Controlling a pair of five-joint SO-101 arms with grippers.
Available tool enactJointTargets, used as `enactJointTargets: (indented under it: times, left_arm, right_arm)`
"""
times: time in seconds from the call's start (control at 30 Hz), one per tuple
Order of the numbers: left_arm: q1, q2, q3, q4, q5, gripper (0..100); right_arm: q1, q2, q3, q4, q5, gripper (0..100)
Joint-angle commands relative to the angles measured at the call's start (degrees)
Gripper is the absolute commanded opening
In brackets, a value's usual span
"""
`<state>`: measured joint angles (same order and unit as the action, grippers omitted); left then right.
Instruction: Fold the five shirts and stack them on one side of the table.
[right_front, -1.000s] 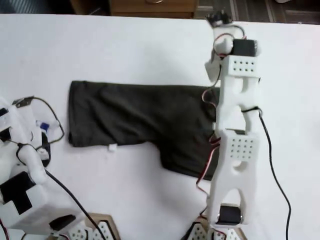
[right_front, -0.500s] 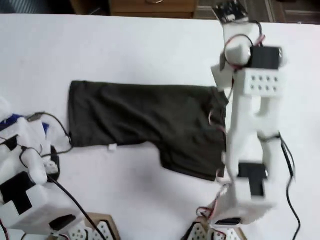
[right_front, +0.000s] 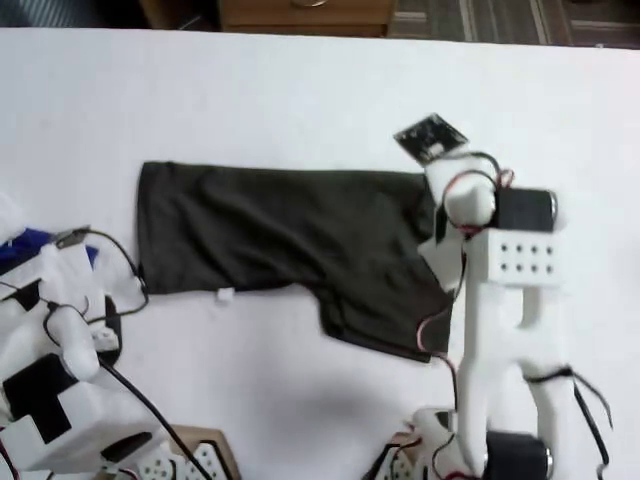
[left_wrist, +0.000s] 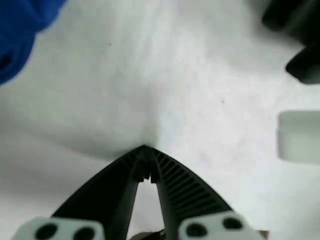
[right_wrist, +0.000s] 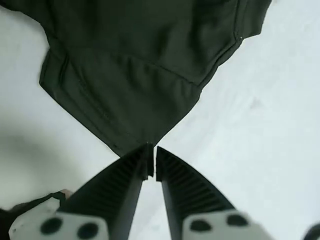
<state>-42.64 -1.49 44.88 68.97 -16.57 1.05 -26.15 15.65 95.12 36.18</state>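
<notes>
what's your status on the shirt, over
Left tool shut, over table. Right tool shut, by the shirt sleeve corner. Shirt flat, one sleeve out. Right arm overhangs its end.

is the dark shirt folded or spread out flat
Partly folded: the dark shirt lies flat on the table as a long band, one sleeve sticking out, not a compact bundle.

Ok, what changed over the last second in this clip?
The right arm drew back from the far edge of the table toward its base. The right gripper is now at the sleeve corner of the dark shirt, shut, though a grasp cannot be confirmed. The left arm shifted slightly, with the left gripper shut. The shirt stayed flat in the same place.
</notes>
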Motion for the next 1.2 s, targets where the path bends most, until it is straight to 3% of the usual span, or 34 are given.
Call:
enactJointTargets:
  times: [0.0,0.1,0.23,0.43,0.67,0.8,1.1,1.17]
  left_arm:
    - [0.6,-0.1,0.3,-2.0,-0.2,2]
    - [0.6,-0.1,0.3,-2.9,-0.2,2]
    - [0.5,-0.1,0.4,-3.0,-0.2,2]
    - [0.5,-0.1,1.1,-3.3,0.0,2]
    - [0.5,-0.1,1.1,-3.3,0.1,2]
    - [0.5,-0.1,1.3,-3.3,0.1,2]
    - [0.5,-0.1,1.4,-3.3,-0.1,2]
    - [0.5,-0.1,1.4,-3.3,-0.1,2]
  right_arm:
    - [2.6,-6.5,3.6,-2.2,1.1,2.0]
    - [2.5,-10.3,11.3,-3.7,2.6,2.0]
    - [1.4,-16.1,20.5,-8.7,12.0,1.9]
    - [6.0,-29.9,14.7,-17.6,12.7,1.9]
    - [6.5,-45.4,25.6,-15.5,13.6,2.0]
    - [9.5,-53.4,34.6,-15.3,20.1,1.9]
    - [13.1,-62.1,49.2,-13.8,20.2,2.3]
    - [13.1,-62.1,50.4,-11.9,19.7,6.6]
